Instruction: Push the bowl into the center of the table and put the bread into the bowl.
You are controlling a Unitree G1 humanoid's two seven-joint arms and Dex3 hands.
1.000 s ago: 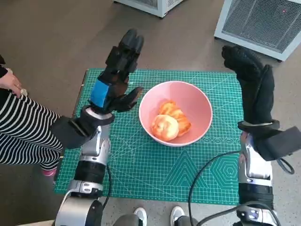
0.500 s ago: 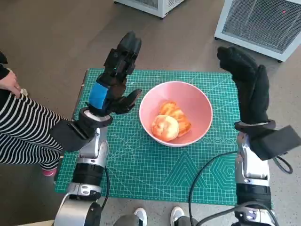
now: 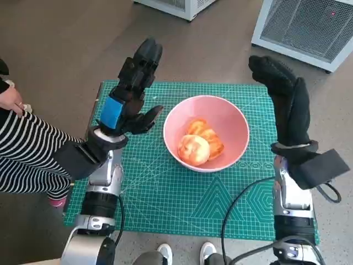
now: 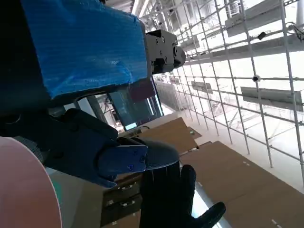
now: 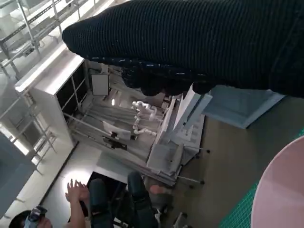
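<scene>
A pink bowl (image 3: 223, 118) stands near the middle of the green cutting mat (image 3: 165, 193) in the head view, with golden bread rolls (image 3: 199, 143) lying inside it. My left hand (image 3: 132, 91), black with blue tape, is raised to the left of the bowl, fingers spread and holding nothing. My right hand (image 3: 284, 96) in the black glove is lifted to the right of the bowl, fingers extended and empty. The bowl's pink rim (image 4: 21, 187) shows in the left wrist view and again as the rim (image 5: 282, 194) in the right wrist view. Neither hand touches the bowl.
A person in striped trousers (image 3: 27, 160) sits at the left of the table, hand (image 3: 10, 99) near its corner. White grilled units (image 3: 306, 25) stand on the floor beyond the far edge. A black cable (image 3: 242, 201) crosses the mat's front right.
Both hands have drifted slightly to the left, staying empty. The bowl and bread have not moved.
</scene>
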